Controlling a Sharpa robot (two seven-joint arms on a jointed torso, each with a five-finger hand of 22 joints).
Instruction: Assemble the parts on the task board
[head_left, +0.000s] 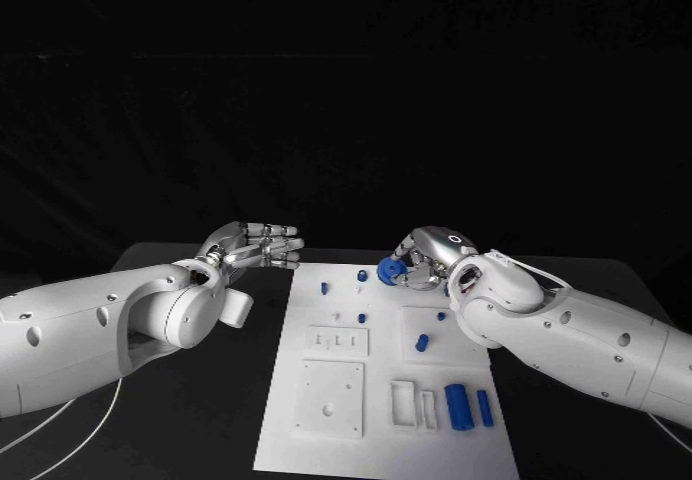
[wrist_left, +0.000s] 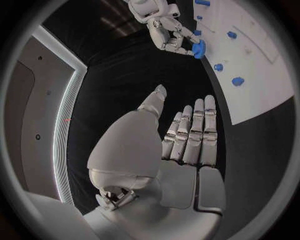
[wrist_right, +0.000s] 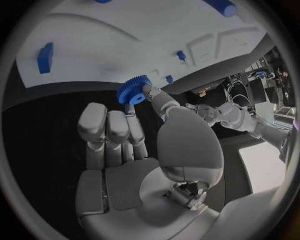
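The white task board (head_left: 389, 440) lies in the middle of the black table. My right hand (head_left: 428, 258) hovers over the board's far end and pinches a blue gear (head_left: 389, 268) between thumb and finger. The right wrist view shows that gear (wrist_right: 132, 90) at the fingertips of my right hand (wrist_right: 137, 140), just off the board's edge (wrist_right: 125, 45). My left hand (head_left: 260, 245) floats beside the board's far left corner, fingers straight and apart, holding nothing. In the left wrist view my left hand (wrist_left: 187, 137) is empty, and the gear (wrist_left: 199, 48) shows in the right hand (wrist_left: 164, 25).
Small blue pegs (head_left: 326, 288) (head_left: 362, 317) and a blue piece (head_left: 423, 342) stand mid-board. Two blue cylinders (head_left: 457, 405) (head_left: 485, 407) lie near the front right, beside white rectangular recesses (head_left: 330, 398). Black table surrounds the board on both sides.
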